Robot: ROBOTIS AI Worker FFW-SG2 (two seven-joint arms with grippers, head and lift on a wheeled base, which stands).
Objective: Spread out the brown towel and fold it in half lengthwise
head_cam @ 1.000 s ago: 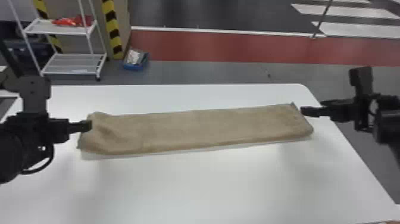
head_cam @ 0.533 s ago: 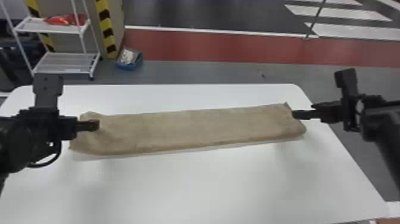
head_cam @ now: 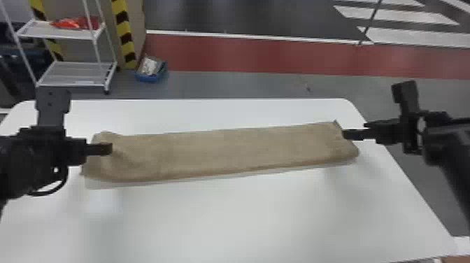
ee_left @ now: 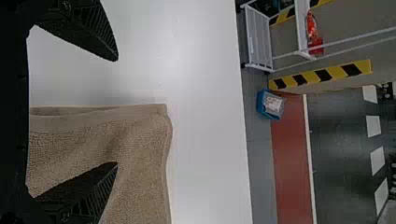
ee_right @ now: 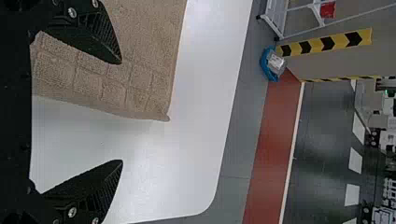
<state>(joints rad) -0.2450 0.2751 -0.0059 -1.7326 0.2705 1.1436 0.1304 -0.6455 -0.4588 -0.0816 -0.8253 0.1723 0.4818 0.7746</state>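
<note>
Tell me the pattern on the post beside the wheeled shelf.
Yellow and black stripes, clearest in the head view.

Your brown towel [head_cam: 227,148] lies across the white table [head_cam: 237,217] in a long folded strip, rumpled near your left.

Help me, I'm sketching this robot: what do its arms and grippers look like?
The left arm and right arm are black, the left with a looped black cable. The left gripper and right gripper each have two black, tapering fingers with ribbed faces; silvery screws dot the right.
</note>
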